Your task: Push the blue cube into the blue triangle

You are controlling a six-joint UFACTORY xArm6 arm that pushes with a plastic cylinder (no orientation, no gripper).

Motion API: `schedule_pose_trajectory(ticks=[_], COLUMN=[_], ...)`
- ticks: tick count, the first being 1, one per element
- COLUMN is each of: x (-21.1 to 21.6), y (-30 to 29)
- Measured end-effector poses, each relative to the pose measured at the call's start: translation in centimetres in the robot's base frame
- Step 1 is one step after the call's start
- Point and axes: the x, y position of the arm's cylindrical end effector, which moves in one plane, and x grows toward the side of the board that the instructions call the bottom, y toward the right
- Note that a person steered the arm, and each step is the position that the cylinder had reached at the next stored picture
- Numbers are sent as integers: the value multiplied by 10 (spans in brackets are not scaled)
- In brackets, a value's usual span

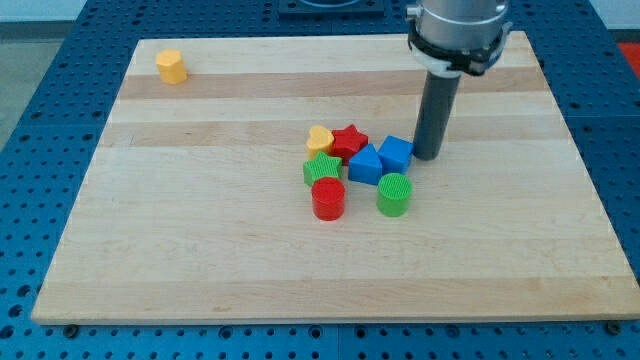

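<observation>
Pincer: none on this arm, only a rod, so nothing is held. My tip (428,156) stands just right of the blue cube (396,153). That cube touches the blue triangle (365,165) on the counter (200,220).

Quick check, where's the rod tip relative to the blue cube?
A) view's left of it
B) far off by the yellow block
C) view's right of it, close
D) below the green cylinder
C: my tip stands just at the view's right of the blue cube, which sits against the blue triangle.
</observation>
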Motion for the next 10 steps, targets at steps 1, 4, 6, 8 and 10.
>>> schedule_pose_trajectory(ticks=[1,4,6,8,10], x=[-30,-66,-66,-53,-37], y=[0,-18,-18,-18,-18])
